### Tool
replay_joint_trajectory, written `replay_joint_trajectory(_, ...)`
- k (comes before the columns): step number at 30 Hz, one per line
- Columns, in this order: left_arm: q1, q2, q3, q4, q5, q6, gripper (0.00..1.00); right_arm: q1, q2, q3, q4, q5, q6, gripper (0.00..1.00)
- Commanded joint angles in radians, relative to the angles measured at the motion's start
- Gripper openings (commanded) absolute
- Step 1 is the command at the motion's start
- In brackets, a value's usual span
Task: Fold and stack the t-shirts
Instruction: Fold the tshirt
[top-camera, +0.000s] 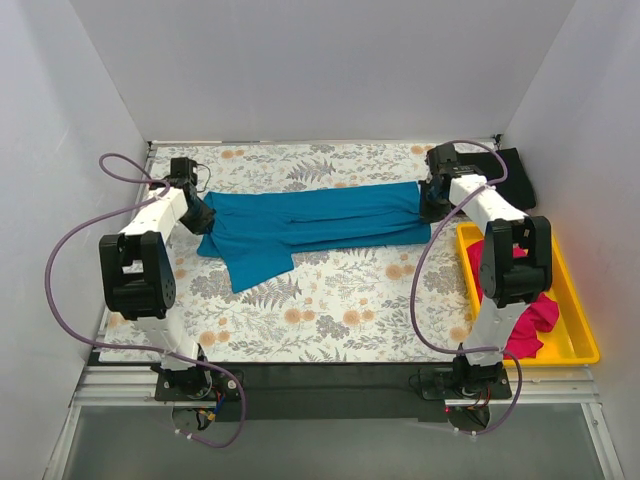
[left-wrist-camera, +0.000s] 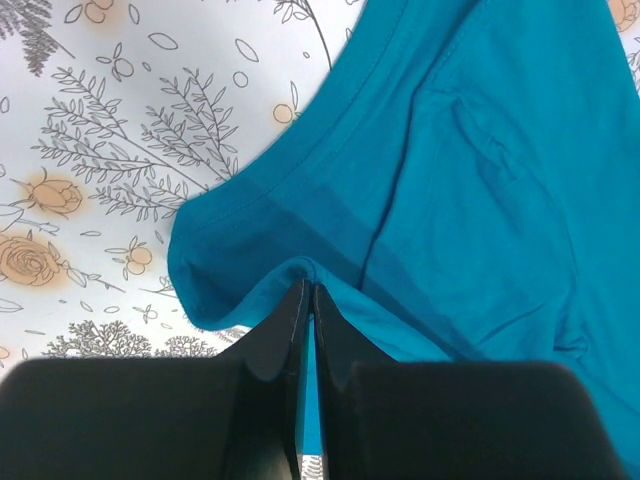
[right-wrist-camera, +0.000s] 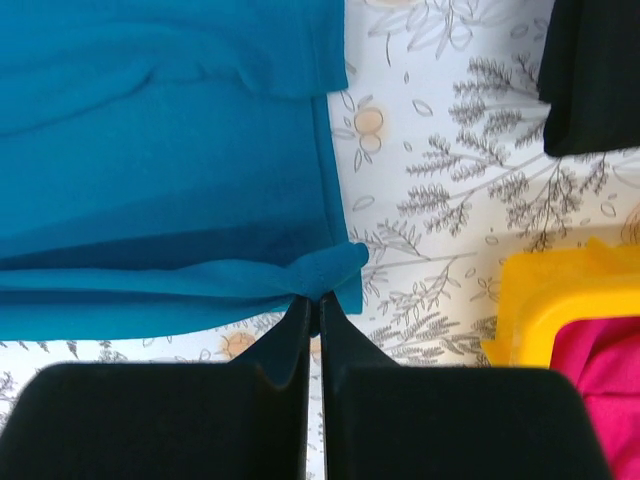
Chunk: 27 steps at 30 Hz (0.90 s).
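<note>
Now: teal-blue t-shirt (top-camera: 310, 225) lies stretched across the centre of the top view, with the left gripper (left-wrist-camera: 308, 292) clamped tight on its edge at centre-left and the right gripper (right-wrist-camera: 316, 298) pinched closed on a bunched corner at centre-right. 1 teal flap trails toward the lower left over the floral table cover (top-camera: 330, 300). Black t-shirt (top-camera: 518, 175) lies upper right, just beyond the right gripper; magenta-pink t-shirt (top-camera: 530, 322) lies in the yellow tray (top-camera: 570, 335) at the right edge.

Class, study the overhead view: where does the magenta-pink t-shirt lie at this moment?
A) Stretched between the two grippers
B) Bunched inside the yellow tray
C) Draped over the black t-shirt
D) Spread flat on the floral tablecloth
B: the magenta-pink t-shirt sits crumpled inside the yellow tray at the right of the table.
</note>
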Motion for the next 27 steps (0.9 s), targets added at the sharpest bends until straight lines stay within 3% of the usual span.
replay_joint_trajectory(1,0.008,0.019,0.052,0.03,-0.006,0.006,0.0,-0.008,0.035,0.076,-0.006,0.015,-0.021,0.01)
replay_joint_trajectory(14,0.012,0.098,0.035,0.074,-0.034,-0.032,0.0,-0.03,0.157,0.116,0.023,0.022,-0.025,0.01)
replay_joint_trajectory(27,0.016,-0.023,-0.011,0.097,-0.049,-0.047,0.0,-0.034,0.128,0.118,0.031,0.002,-0.024,0.01)
